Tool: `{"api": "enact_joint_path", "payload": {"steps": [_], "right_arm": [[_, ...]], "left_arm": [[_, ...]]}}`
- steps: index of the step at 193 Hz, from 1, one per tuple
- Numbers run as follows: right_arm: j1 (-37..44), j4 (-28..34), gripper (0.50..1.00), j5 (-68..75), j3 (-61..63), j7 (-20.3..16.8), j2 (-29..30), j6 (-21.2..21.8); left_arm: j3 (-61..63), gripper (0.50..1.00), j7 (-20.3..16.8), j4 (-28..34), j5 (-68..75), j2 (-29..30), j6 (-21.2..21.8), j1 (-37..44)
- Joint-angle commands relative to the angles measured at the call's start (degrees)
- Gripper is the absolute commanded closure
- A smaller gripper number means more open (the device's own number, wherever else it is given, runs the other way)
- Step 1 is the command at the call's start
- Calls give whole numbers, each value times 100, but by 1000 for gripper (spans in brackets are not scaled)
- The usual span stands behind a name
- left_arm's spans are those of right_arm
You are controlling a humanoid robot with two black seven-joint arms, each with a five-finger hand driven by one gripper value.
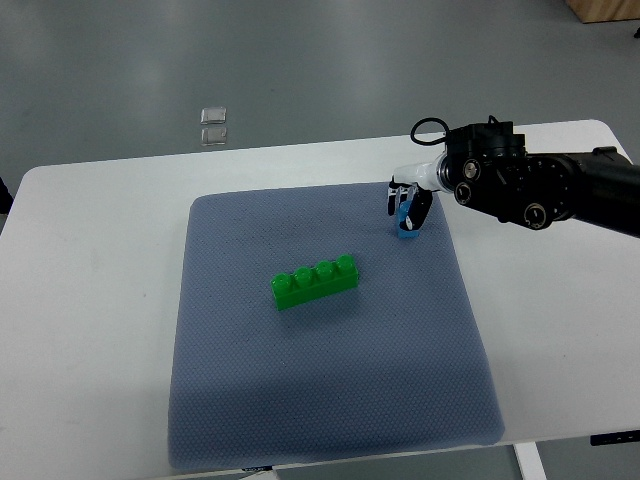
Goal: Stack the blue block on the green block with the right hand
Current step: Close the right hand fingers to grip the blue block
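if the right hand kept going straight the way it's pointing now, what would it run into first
The right hand, closed on the blue block, points down and left. It would probably meet the grey mat first; the green block lies further along, though depth is unclear.

A white table (90, 300) stands on grey floor (300, 60).

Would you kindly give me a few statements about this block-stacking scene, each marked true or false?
1. The right hand is closed around the blue block. True.
2. The blue block already sits on the green block. False: it is apart, near the mat's far right edge.
3. The green block lies on the grey mat. True.
4. The left hand is reaching for the green block. False: no left arm is in view.
5. The green block shows four studs. True.
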Motion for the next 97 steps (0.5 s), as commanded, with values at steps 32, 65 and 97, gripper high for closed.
{"api": "enact_joint_path", "payload": {"steps": [32, 65, 97], "right_arm": [[-3, 1, 912, -4, 0, 20, -15, -10], [49, 167, 914, 14, 9, 20, -129, -1], [409, 677, 910, 101, 17, 11, -455, 60]], "left_arm": [[0, 500, 0, 1, 0, 0, 0, -1], [9, 500, 0, 1, 0, 0, 0, 8], [9, 500, 0, -8, 0, 0, 0, -1]]}}
